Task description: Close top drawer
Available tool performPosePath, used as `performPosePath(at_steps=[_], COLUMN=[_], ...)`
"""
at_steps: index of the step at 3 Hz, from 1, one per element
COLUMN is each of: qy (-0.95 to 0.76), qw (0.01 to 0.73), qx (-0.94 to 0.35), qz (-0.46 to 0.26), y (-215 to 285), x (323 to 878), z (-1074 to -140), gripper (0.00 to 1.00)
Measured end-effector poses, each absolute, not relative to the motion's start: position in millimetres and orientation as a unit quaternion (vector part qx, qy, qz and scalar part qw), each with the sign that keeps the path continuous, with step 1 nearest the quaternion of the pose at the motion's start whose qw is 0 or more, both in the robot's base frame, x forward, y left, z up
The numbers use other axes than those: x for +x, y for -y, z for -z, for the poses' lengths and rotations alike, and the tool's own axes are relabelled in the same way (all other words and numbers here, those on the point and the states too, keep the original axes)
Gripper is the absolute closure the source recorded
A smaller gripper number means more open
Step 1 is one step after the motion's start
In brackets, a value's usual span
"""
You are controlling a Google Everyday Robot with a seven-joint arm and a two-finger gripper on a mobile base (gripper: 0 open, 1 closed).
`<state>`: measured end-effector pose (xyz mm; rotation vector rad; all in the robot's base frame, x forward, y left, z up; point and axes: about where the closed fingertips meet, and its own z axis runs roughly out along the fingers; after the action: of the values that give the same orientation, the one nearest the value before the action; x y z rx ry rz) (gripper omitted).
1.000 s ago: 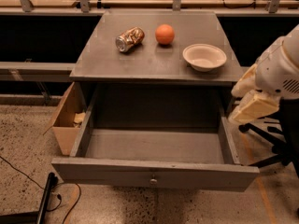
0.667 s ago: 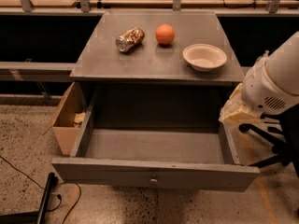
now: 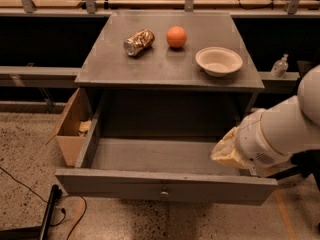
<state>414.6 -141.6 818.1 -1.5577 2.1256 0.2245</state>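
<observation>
The top drawer [image 3: 165,186] is a wide grey drawer with a small round metal knob [image 3: 163,194] at the centre of its face. It stands pulled far out from the grey cabinet [image 3: 167,69], and its inside looks empty. My gripper [image 3: 225,153] comes in from the right on a white arm [image 3: 282,134]. It sits low over the drawer's right front part, just behind the face panel's right end.
On the cabinet top lie a crushed can [image 3: 138,41], an orange [image 3: 176,36] and a white bowl [image 3: 219,60]. An open cardboard box [image 3: 70,129] stands on the floor at the left. A black cable and bar [image 3: 47,216] lie at the front left.
My arm has swung down and to the left, from beside the cabinet's right side to over the drawer's right part. The drawer has not moved.
</observation>
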Motion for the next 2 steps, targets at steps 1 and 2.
performPosePath(at_steps=[1,2], qy=[-0.775,-0.777], qw=[0.269,0.262], qx=[-0.564,-0.565], qz=[-0.091,-0.089], y=[128.3,127.6], x=[405.5,401.8], z=[-790.8,-790.7], gripper=[1.00,1.00])
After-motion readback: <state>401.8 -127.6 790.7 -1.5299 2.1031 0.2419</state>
